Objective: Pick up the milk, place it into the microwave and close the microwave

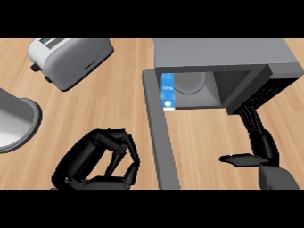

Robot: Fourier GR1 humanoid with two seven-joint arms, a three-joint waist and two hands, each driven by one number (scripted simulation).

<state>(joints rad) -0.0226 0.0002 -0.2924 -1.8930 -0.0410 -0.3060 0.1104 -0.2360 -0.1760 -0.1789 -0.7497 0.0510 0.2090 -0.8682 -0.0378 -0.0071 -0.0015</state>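
Open on the wooden counter (121,98): microwave (246,58), door (159,133) swung wide. Left of it, toaster (68,60). Curled, holding nothing: left hand (98,162). Straight-fingered by the microwave's front: right hand (256,142). Standing inside, at the left wall: milk (169,92).

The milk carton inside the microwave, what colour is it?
Blue and white. The milk carton shows in the head view, at the left of the microwave opening.

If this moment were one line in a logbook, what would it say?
milk: inside microwave | door: open | left hand: curled, holding nothing | right hand: open beside microwave front
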